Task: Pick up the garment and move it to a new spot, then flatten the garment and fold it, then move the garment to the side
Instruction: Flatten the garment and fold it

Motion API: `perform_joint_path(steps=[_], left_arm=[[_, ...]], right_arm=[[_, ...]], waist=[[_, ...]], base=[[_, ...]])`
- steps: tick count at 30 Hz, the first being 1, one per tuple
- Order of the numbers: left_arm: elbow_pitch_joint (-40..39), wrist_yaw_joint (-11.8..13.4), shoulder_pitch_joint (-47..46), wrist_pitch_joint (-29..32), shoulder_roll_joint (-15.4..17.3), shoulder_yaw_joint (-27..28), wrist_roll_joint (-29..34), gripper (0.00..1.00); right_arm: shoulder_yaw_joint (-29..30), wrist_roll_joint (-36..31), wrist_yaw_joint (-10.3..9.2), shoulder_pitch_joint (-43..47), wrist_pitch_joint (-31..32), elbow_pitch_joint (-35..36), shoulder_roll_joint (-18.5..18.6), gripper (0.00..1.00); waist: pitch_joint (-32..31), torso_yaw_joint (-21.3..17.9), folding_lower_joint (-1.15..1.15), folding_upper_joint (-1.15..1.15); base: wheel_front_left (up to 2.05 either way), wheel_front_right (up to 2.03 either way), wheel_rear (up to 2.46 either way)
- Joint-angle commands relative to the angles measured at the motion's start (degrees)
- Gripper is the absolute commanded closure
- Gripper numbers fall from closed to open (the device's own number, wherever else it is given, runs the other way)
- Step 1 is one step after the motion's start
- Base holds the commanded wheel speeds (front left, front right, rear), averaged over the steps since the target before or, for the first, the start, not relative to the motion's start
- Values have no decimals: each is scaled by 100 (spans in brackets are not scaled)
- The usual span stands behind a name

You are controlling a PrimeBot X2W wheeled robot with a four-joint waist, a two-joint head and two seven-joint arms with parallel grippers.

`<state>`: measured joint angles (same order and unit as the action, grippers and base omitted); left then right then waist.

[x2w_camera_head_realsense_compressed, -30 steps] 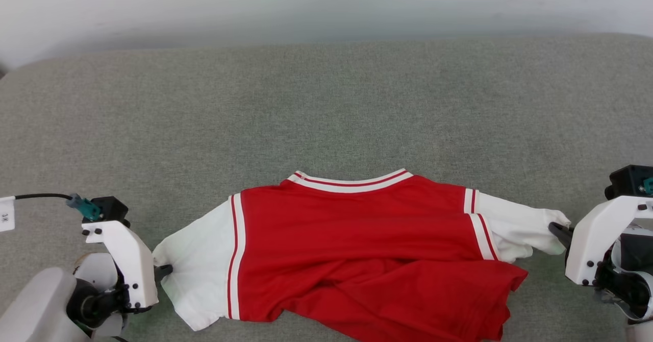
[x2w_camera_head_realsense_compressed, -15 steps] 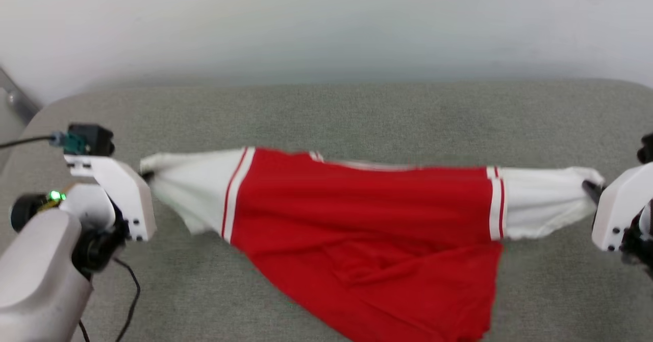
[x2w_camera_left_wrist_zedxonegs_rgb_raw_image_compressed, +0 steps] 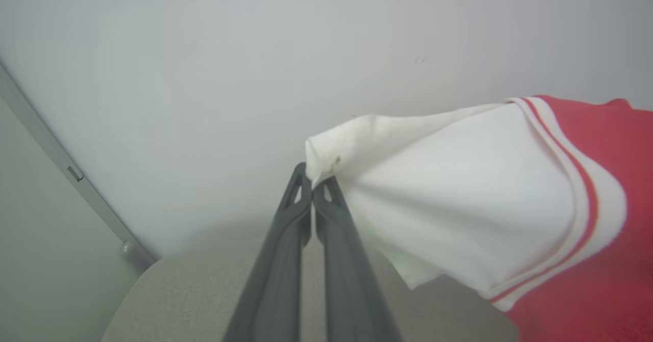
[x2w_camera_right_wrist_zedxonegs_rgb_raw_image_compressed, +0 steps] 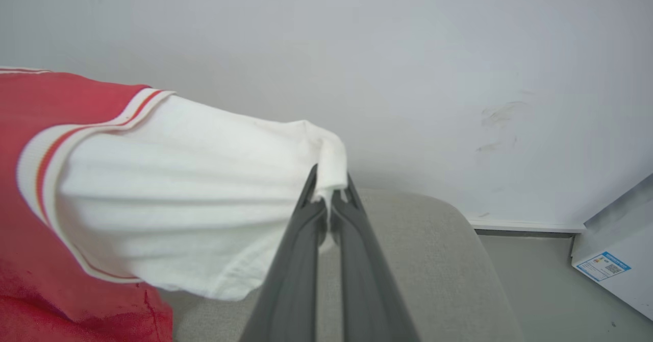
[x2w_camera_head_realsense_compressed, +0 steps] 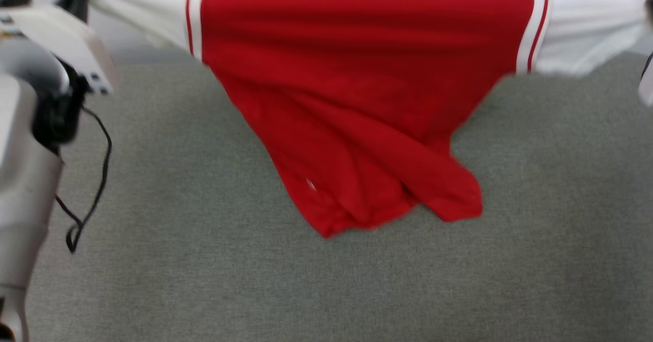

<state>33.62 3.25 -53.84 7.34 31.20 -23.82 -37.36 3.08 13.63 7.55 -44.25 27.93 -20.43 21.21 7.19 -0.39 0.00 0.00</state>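
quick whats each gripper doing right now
Left gripper: closed, holding the red shirt by a white sleeve.
Right gripper: closed, holding the shirt by its other sleeve.

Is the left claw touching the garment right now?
Touching. The left wrist view shows the left claw shut on the corner of the garment, its white sleeve cloth pinched between the tips.

Illumination bright, even and diffuse throughout; shadows weak and soft-edged. Head view: pronounced motion blur on the garment (x2w_camera_head_realsense_compressed: 357, 102) and the left arm (x2w_camera_head_realsense_compressed: 25, 143); a faint soft shadow beneath the cloth. Wrist views: wall (x2w_camera_left_wrist_zedxonegs_rgb_raw_image_compressed: 204, 51) dims slightly toward the corners; left gripper (x2w_camera_left_wrist_zedxonegs_rgb_raw_image_compressed: 313, 182) and right gripper (x2w_camera_right_wrist_zedxonegs_rgb_raw_image_compressed: 330, 179) lose focus near the bottom edge.
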Motion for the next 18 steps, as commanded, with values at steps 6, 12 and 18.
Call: perform_joint_path(steps=[6,12,18], left_arm=[[454,-83,-1206,-626,38,272,101,100],[648,-224,-2264,-1196,213,414,274,100],[646,-336,-3015,-1659,302,521,351,100]], right_arm=[[22,-291,-12,-1364,-669,-330,7,100],[-20,-538,-12,-2618,-1393,-619,-160,100],[-58,-673,-12,-3567,-2017,-737,-248,100]], waist=[[845,-145,0,0],[1492,-285,0,0],[2076,-318,0,0]], base=[[0,0,0],[0,0,0],[0,0,0]])
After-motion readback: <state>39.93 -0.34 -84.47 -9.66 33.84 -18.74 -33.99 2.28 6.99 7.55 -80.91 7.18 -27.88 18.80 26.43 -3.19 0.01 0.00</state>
